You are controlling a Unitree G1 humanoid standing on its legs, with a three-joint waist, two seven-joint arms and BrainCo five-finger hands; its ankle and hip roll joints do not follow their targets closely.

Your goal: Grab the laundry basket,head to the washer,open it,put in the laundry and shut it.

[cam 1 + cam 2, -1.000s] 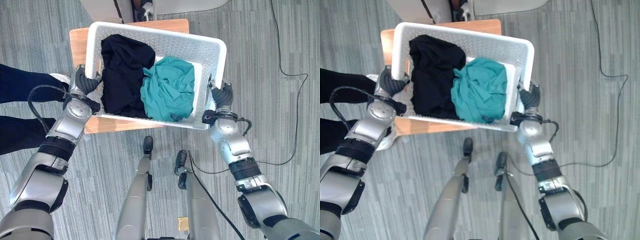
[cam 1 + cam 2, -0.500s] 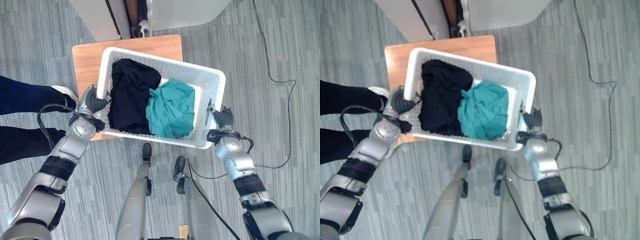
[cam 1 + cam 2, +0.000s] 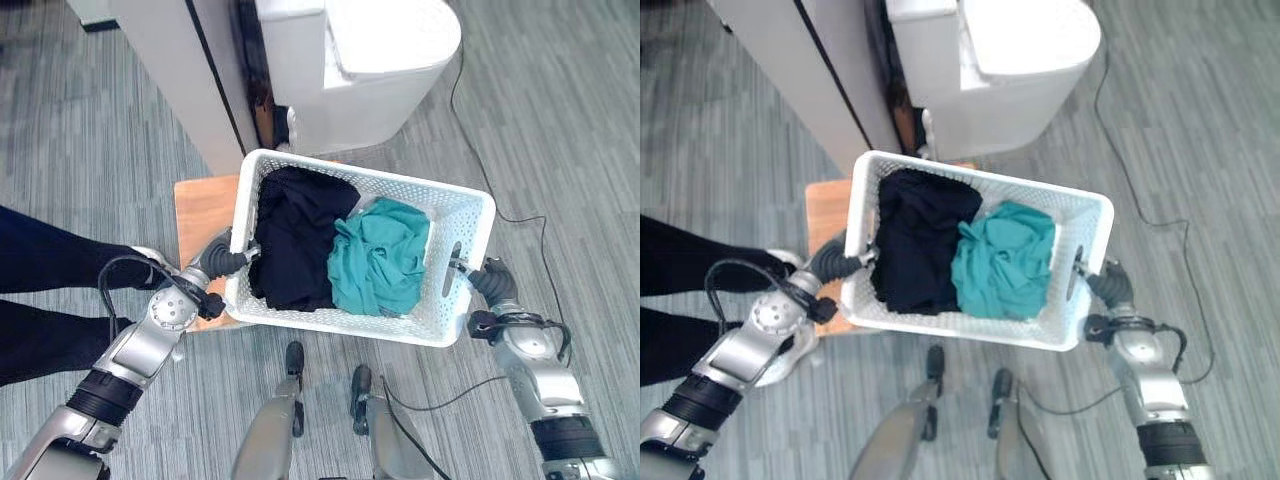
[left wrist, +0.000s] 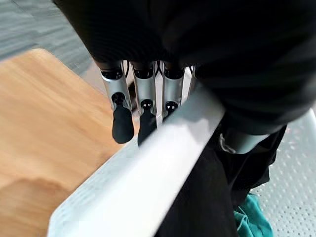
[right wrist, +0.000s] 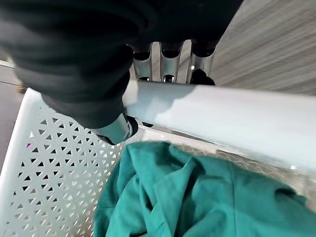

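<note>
Grey striped carpet floor (image 3: 560,150). A low wooden table (image 3: 203,205) stands on it, partly under the basket. Beyond the table: a white toilet (image 3: 360,60) with a rounded top, and beside it a tall grey panel (image 3: 170,80) with a dark gap between the two. A thin black cord (image 3: 520,215) trails over the carpet on the right side.

White perforated laundry basket (image 3: 470,215) is held between both hands, tilted, its near edge out past the table's front. It is lifted clear of the table. Inside: a black garment (image 3: 295,235) on the robot's left side, a teal garment (image 3: 380,260) bunched on the right side, the two touching in the middle.

Left hand (image 3: 222,262): at the basket's left end. Wrist view shows the fingers (image 4: 122,121) curled under the white rim (image 4: 148,168) on the outside, thumb on the inside against the black cloth; clamped on the rim.

Right hand (image 3: 487,281): at the basket's right end, by the handle slot. Wrist view shows the fingers (image 5: 200,74) behind the rim (image 5: 222,121), thumb hooked over the inner side above the teal cloth; closed on the rim.

A person's dark-clothed legs (image 3: 50,270) and a light shoe (image 3: 790,345) show at the left, just beside the table.
</note>
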